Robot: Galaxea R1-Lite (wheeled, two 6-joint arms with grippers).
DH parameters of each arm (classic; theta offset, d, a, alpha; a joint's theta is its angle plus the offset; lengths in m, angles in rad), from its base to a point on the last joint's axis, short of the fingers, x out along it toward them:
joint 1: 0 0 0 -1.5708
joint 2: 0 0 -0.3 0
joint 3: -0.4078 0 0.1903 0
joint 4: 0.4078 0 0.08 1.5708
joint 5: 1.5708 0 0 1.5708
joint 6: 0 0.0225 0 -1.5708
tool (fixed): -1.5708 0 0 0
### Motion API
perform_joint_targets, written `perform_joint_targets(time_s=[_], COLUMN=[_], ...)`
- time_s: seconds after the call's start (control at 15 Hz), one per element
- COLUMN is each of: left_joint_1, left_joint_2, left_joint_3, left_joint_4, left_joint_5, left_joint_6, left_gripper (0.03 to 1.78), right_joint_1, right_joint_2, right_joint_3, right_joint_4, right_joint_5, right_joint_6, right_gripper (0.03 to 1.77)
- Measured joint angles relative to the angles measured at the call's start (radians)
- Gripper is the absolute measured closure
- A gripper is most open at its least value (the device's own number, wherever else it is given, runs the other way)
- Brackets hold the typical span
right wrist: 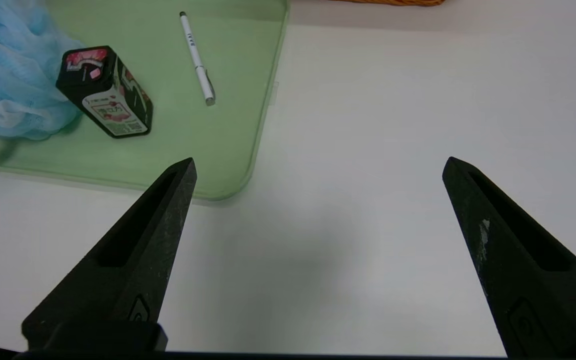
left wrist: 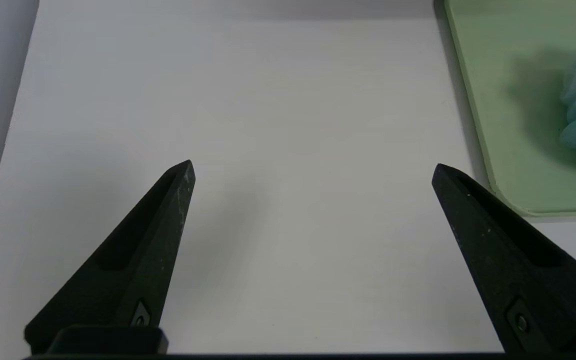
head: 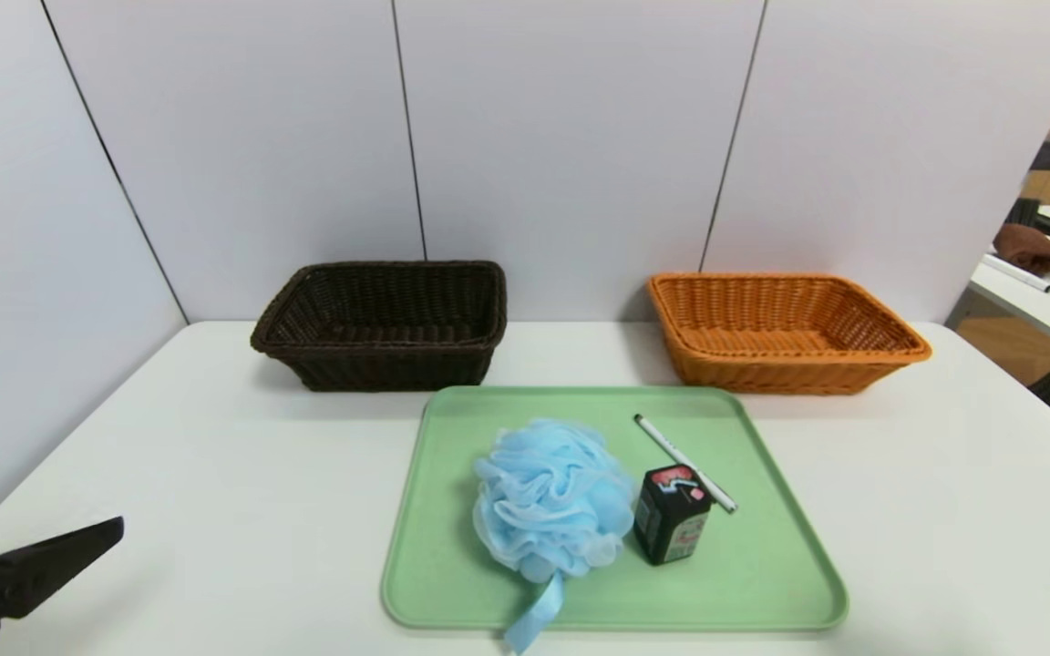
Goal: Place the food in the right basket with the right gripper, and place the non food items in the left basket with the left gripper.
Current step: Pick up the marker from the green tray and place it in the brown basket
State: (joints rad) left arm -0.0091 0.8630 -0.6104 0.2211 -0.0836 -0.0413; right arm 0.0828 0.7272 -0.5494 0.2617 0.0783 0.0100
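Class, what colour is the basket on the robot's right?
Orange: the right basket shows best in the head view.

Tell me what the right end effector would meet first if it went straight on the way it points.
Probably bare table: the open right end effector aims down at it, with the green tray just off to one side.

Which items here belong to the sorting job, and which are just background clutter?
Job items:
- blue bath pouf
- white pen
- black carton
- green tray
- dark brown basket
- orange basket
- left end effector, open
- right end effector, open

Lying about:
- brown cloth on the side desk
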Motion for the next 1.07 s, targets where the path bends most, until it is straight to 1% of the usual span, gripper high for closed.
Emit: perform_joint_targets(time_s=[0.13, 0.33, 0.4, 0.53, 0.6, 0.8, 0.93, 1.07], left_joint_1=[0.0, -0.001, -0.001, -0.003, -0.012, -0.086, -0.144, -0.193], left_joint_2=[0.087, 0.237, 0.282, 0.352, 0.374, 0.418, 0.433, 0.441], left_joint_3=[-0.054, -0.159, -0.196, -0.257, -0.273, -0.291, -0.283, -0.267], left_joint_4=[0.001, 0.002, 0.001, 0.005, 0.007, 0.008, 0.011, 0.01], left_joint_5=[-0.04, -0.082, -0.108, -0.189, -0.207, -0.211, -0.21, -0.209], left_joint_6=[0.001, 0.006, 0.006, 0.007, 0.011, 0.041, 0.044, 0.044], left_gripper=[0.12, 0.12, 0.12, 0.12, 0.12, 0.12, 0.12, 0.12], right_joint_1=[-0.001, -0.002, -0.001, 0.009, 0.018, 0.066, 0.119, 0.17], right_joint_2=[0.093, 0.214, 0.246, 0.31, 0.345, 0.453, 0.523, 0.591], right_joint_3=[-0.047, -0.103, -0.124, -0.171, -0.194, -0.253, -0.287, -0.307], right_joint_4=[0.011, 0.006, 0.006, 0.006, 0.005, 0.001, -0.009, -0.05], right_joint_5=[-0.002, 0.0, 0.002, 0.005, 0.006, 0.009, 0.008, 0.004], right_joint_6=[-0.001, -0.001, -0.001, -0.004, -0.013, -0.059, -0.065, -0.067], right_gripper=[0.1, 0.1, 0.1, 0.1, 0.1, 0.1, 0.1, 0.1])
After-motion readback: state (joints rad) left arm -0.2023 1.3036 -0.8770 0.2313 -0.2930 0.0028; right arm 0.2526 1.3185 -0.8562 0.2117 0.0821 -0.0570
